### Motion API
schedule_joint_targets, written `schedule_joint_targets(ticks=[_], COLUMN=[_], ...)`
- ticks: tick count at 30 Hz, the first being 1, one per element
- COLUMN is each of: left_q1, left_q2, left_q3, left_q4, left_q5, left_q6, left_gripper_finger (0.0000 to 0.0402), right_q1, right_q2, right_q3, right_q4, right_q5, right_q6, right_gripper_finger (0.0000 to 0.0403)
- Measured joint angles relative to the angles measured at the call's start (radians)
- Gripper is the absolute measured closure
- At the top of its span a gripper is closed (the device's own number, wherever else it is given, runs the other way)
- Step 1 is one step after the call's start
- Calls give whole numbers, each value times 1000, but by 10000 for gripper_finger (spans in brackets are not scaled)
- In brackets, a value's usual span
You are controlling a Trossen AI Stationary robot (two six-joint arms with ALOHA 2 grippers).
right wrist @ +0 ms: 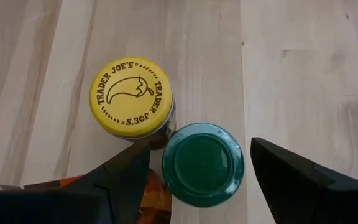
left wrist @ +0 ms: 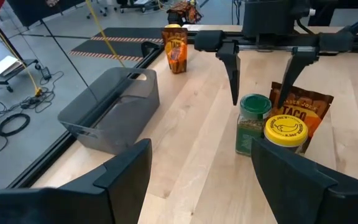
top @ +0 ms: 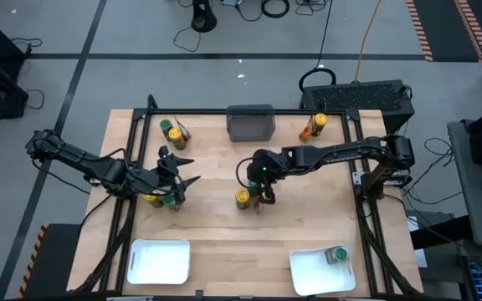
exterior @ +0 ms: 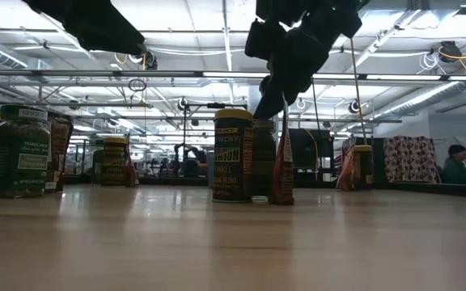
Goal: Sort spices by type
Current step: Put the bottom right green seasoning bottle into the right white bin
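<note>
My right gripper [top: 264,186] [right wrist: 199,147] hangs open over the table's middle, pointing down, one finger on each side of a green-lidded jar [right wrist: 202,163] without touching it. A yellow-lidded jar [right wrist: 130,96] stands against that jar, and an orange taco packet [left wrist: 304,112] stands upright to the right of the yellow-lidded one. The left wrist view shows the right gripper [left wrist: 261,93] just above this cluster. My left gripper [top: 179,180] [left wrist: 201,146] is open at the table's left, beside a yellow jar [top: 152,199] and a green jar [top: 171,201] standing on the wood.
A dark grey bin [top: 250,122] sits at the far edge. More spices stand far left [top: 174,131] and far right [top: 315,127]. Two white trays lie at the near edge: the left one [top: 159,261], and the right one [top: 312,276] with a green jar [top: 337,255] in it.
</note>
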State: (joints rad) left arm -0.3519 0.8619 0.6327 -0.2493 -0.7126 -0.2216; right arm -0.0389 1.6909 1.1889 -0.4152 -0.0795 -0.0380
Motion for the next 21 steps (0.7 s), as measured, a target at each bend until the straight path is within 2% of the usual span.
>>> schedule_joint_targets(ticks=[12,21], left_q1=[0,0], left_q2=[0,0], left_q3=[0,0], left_q4=[0,-3], left_q5=[0,0], left_q6=[1,1], left_gripper_finger=[125,125], right_q1=[0,1], right_q2=[1,58], right_q3=[-18,-18], right_q4=[18,46], right_q5=[0,0], right_q6=[0,0], right_gripper_finger=[140,140])
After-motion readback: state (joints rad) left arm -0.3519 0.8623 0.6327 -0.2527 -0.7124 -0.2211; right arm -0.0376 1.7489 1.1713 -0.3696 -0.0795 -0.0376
